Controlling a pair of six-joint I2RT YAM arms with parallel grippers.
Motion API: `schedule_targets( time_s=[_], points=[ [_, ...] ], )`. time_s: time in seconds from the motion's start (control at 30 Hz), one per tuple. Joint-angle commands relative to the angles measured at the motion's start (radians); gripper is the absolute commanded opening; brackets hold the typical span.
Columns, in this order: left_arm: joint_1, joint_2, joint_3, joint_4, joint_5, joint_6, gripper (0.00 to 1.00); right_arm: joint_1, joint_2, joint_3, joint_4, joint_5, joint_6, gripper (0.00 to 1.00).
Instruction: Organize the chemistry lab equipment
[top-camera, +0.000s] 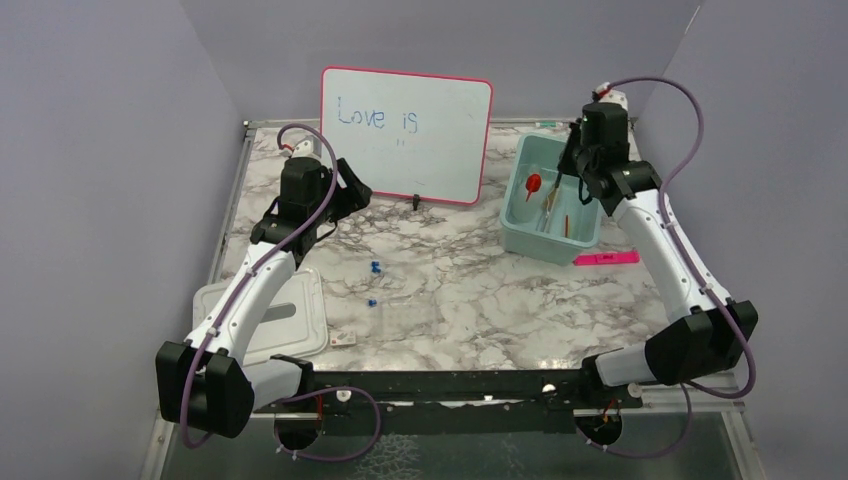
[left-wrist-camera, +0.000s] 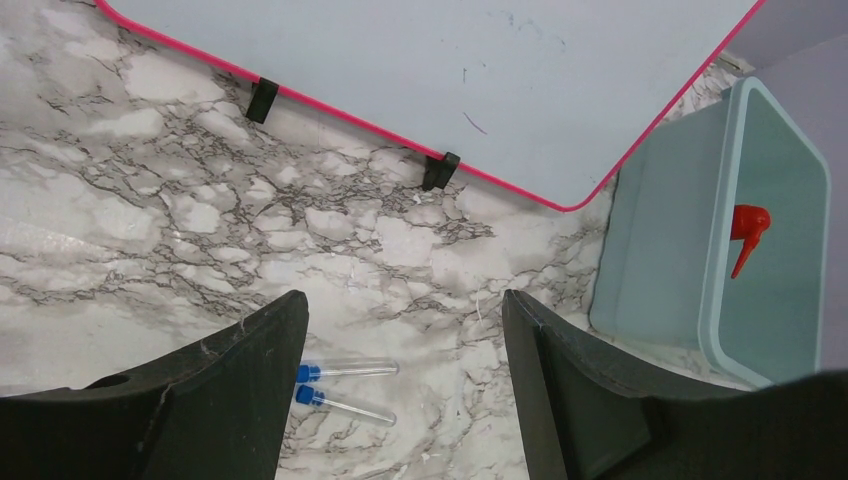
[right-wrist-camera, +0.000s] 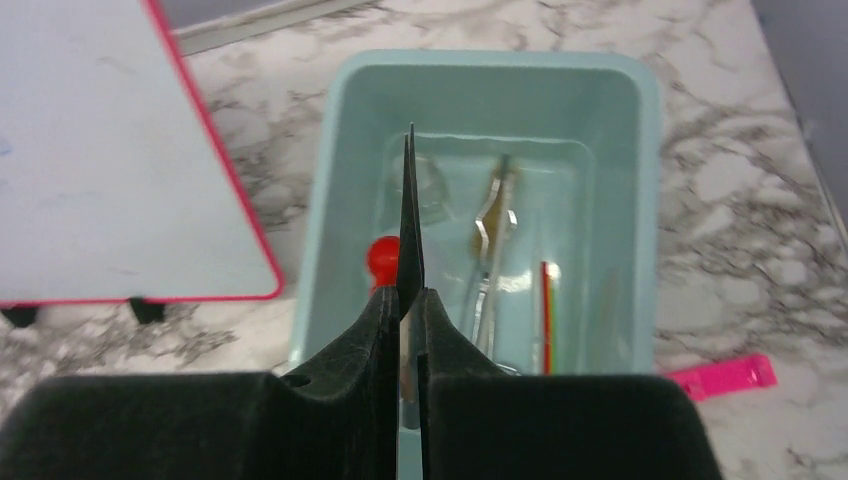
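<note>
My right gripper (right-wrist-camera: 410, 295) (top-camera: 572, 168) hangs over the teal bin (right-wrist-camera: 645, 200) (top-camera: 520, 238), shut on a thin dark-bladed tool (right-wrist-camera: 410, 215) that sticks out past the fingertips, seen edge-on. Inside the bin lie a squeeze bottle with a red nozzle (right-wrist-camera: 383, 258) (top-camera: 533, 184), a little glass beaker (right-wrist-camera: 432, 185), metal tongs (right-wrist-camera: 492, 250) (top-camera: 548, 208) and a red-handled tool (right-wrist-camera: 548, 310). My left gripper (left-wrist-camera: 402, 300) (top-camera: 352, 196) stands open above the marble table with nothing between its fingers. Two blue-capped tubes (left-wrist-camera: 345, 370) (top-camera: 375, 266) lie below it, near its left finger. A clear rack (top-camera: 405, 320) sits mid-table.
The pink-framed whiteboard (top-camera: 405, 130) (left-wrist-camera: 430, 70) stands upright at the back, left of the bin. A pink marker (top-camera: 606, 258) (right-wrist-camera: 725, 377) lies just in front of the bin. A white lid (top-camera: 290, 320) rests at the front left, with a small white item (top-camera: 343, 340) beside it.
</note>
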Motion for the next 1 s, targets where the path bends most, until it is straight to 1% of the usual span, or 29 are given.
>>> schedule_targets(
  time_s=[0.0, 0.17, 0.27, 0.6, 0.73, 0.83, 0.97],
  points=[
    [-0.005, 0.01, 0.036, 0.027, 0.029, 0.011, 0.74, -0.105, -0.002, -0.083, -0.084, -0.009, 0.099, 0.08],
    [-0.005, 0.025, 0.041, 0.029, 0.045, 0.012, 0.74, -0.153, 0.049, -0.171, -0.073, -0.011, 0.131, 0.08],
    [-0.005, 0.032, 0.043, 0.029, 0.049, 0.012, 0.74, -0.162, 0.091, -0.212, -0.036, -0.012, 0.124, 0.09],
    [-0.005, 0.046, 0.046, 0.03, 0.057, 0.014, 0.74, -0.162, 0.221, -0.215, -0.031, 0.004, 0.12, 0.13],
    [-0.005, 0.051, 0.047, 0.034, 0.059, 0.014, 0.74, -0.162, 0.232, -0.204, -0.045, 0.013, 0.119, 0.2],
    [-0.005, 0.058, 0.05, 0.038, 0.059, 0.014, 0.74, -0.162, 0.213, -0.198, -0.029, -0.039, 0.092, 0.29],
    [-0.005, 0.066, 0.059, 0.041, 0.063, 0.014, 0.74, -0.162, 0.167, -0.173, -0.046, -0.047, 0.078, 0.33]
  ],
)
